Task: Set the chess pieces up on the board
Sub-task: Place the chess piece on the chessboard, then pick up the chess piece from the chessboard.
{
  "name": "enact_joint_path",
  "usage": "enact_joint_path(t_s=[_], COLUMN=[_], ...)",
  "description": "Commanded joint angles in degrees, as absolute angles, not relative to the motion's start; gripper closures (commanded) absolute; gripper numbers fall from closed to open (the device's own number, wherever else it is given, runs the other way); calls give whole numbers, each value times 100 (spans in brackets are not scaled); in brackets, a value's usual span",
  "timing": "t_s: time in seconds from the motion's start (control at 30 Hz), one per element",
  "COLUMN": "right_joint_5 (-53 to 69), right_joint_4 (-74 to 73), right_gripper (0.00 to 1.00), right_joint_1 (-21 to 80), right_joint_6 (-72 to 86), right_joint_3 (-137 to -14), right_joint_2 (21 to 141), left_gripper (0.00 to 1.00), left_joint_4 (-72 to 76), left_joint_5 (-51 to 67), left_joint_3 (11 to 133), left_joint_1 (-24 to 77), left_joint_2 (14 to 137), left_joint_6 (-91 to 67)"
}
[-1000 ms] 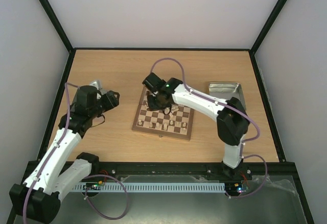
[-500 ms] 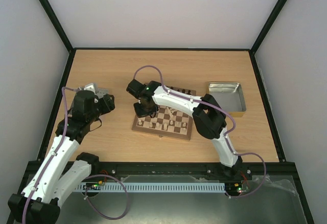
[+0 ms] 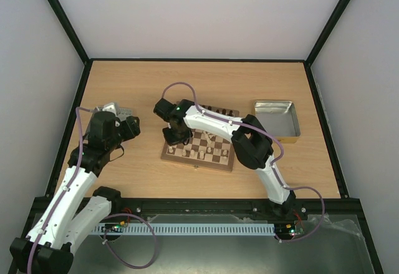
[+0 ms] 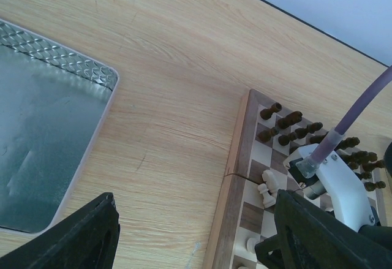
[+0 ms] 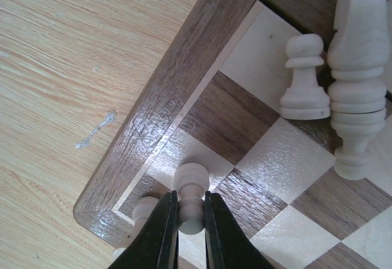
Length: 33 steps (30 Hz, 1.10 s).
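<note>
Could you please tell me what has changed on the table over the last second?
The right gripper swept leftward across the board, from its far middle to its left edge, where it now stands closed on a cream pawn. The left gripper shifted only slightly and stays open beside the left tray. The board and the right tray are unmoved.
</note>
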State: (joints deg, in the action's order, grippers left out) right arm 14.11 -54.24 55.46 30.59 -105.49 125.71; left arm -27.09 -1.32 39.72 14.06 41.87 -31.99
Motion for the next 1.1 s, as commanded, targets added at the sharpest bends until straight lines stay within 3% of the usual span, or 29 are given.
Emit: enact_joint_path(t_s=[0.0,0.5,0.83,1.07], right_joint_5=[1424,1362,-10,136], right_joint_4=[-5695,-5695,-5245,-4793], right_gripper=[91,80,67,69], right_joint_1=[5595,5592,5449,5144], right_joint_6=[2936,3062,3523,3367], right_joint_3=[-10803,-11008,-10801,-10050], right_joint_2=[12690,12629,12016,11839], left_gripper=[29,29,29,29], left_joint_4=[-2639,-2659,-2647,-2628], left_joint_5=[-134,-160,-152,-98], left_joint_3=[3907,3903,3927,3921], left_joint_1=[1371,1368,1369,1370], left_joint_2=[4147,4225,4232,4276], left_joint_6=[-3104,-3098,-3116,-3105])
